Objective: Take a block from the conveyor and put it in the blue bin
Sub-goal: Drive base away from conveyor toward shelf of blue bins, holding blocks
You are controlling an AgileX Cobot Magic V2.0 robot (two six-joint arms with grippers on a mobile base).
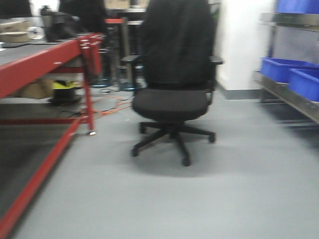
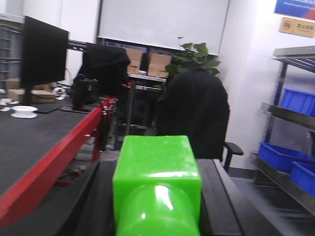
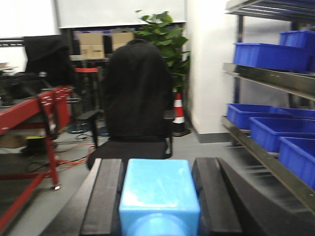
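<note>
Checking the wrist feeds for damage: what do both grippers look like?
The left gripper has long, flat, matte black slab fingers. The right gripper has the same, with squared ends. No cables or markings show; the arms are out of view.

A black fabric office chair [image 1: 172, 102] blocks the middle; free grey floor [image 1: 249, 189] lies on both sides, between the red-framed workbench [image 1: 45, 62] and blue plastic bins [image 1: 284, 69].

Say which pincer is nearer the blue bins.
Right. Right pincer, gripping a blue block, has the bins close alongside; left pincer, gripping a green block, is farther, by the red table.
</note>
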